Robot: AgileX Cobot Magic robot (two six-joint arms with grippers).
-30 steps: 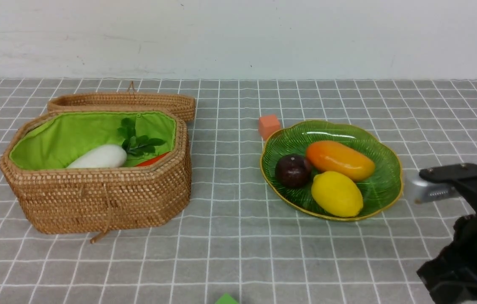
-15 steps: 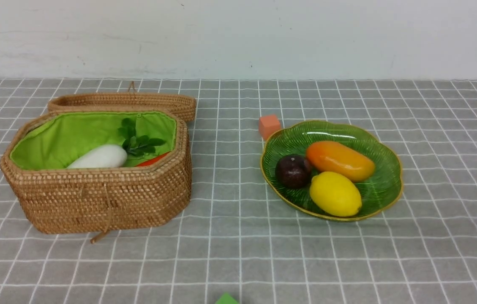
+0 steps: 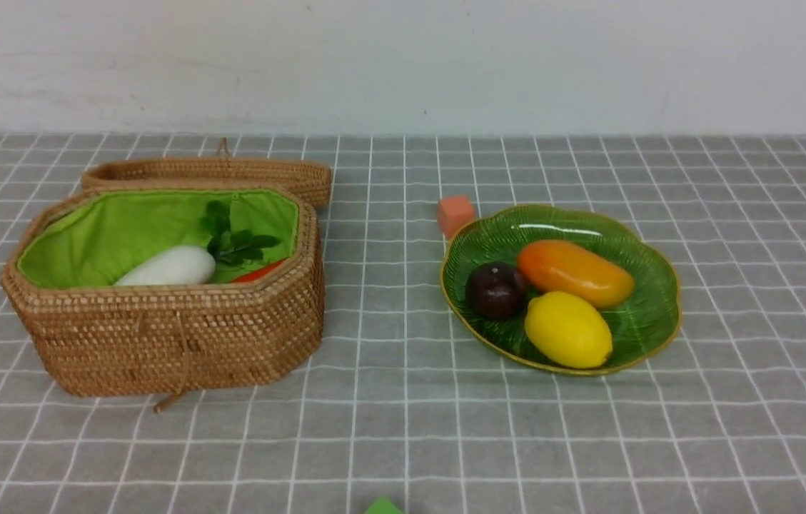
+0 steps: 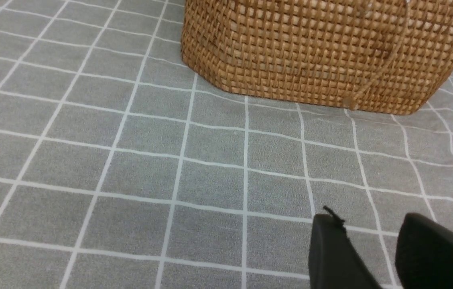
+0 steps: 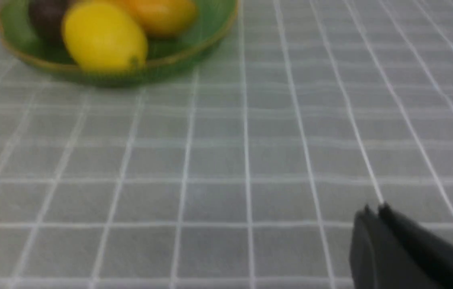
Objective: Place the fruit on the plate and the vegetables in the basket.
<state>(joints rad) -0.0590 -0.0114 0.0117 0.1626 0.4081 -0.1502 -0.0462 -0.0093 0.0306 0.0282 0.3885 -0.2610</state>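
One large octagonal tan wicker basket with green lining, stood open on the left of the grey gridded tablecloth; one matching woven lid just behind it. One wide green ribbed glass plate with gold rim, well apart on the right. Three fruits on that plate, touching: one elongated orange-yellow mango, one yellow lemon, one round dark maroon plum. Two vegetables seen in the basket: one fat white radish with green leaves, one red-orange piece mostly hidden by the rim. One small orange cube just beside the plate's far edge. One green scrap cut off at the near edge. Left gripper parted, grasping nothing; right gripper clenched, empty, blurred.
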